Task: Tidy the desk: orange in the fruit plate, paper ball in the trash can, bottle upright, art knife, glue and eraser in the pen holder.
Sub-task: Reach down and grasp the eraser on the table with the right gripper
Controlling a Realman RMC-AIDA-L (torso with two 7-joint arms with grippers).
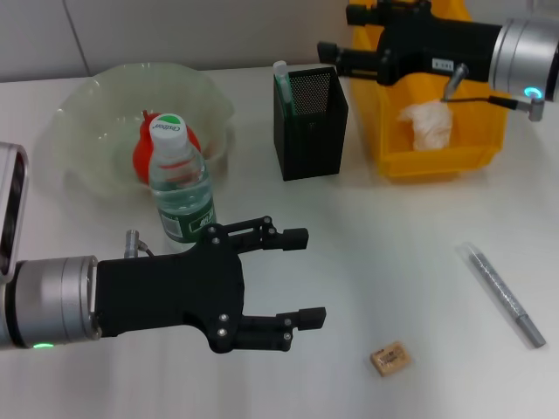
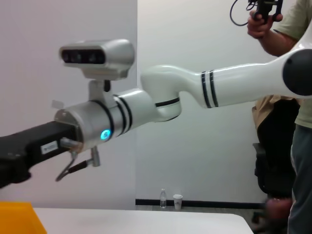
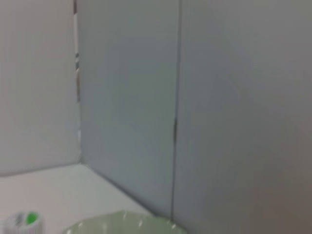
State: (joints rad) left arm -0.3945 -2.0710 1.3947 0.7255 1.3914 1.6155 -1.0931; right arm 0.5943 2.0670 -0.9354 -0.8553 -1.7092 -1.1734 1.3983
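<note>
— Where do we stand? We see the orange point(image 1: 144, 148) already in the fruit plate point(image 1: 83, 113), the paper ball point(image 1: 428, 122) in the trash can point(image 1: 437, 161), and the bottle point(image 1: 181, 188) upright just in front of the plate.

— Then the eraser point(image 1: 389, 359) is ours to fetch. It lies flat on the desk point(image 1: 384, 227), near the front edge, well apart from the pen holder point(image 1: 310, 122). The art knife point(image 1: 504, 293) lies farther right.

— Our left gripper point(image 1: 297, 278) hovers beside the bottle with its fingers spread, holding nothing. The right gripper point(image 1: 336, 54) hangs over the holder's back rim by the trash can; its fingers are apart.

— We judge the eraser light, a little rubbery, not slippery and not fragile. It sits low, so we should pinch it across its narrow sides, coming straight down.

— Agreed; a shallow grip could let it tip.
</note>
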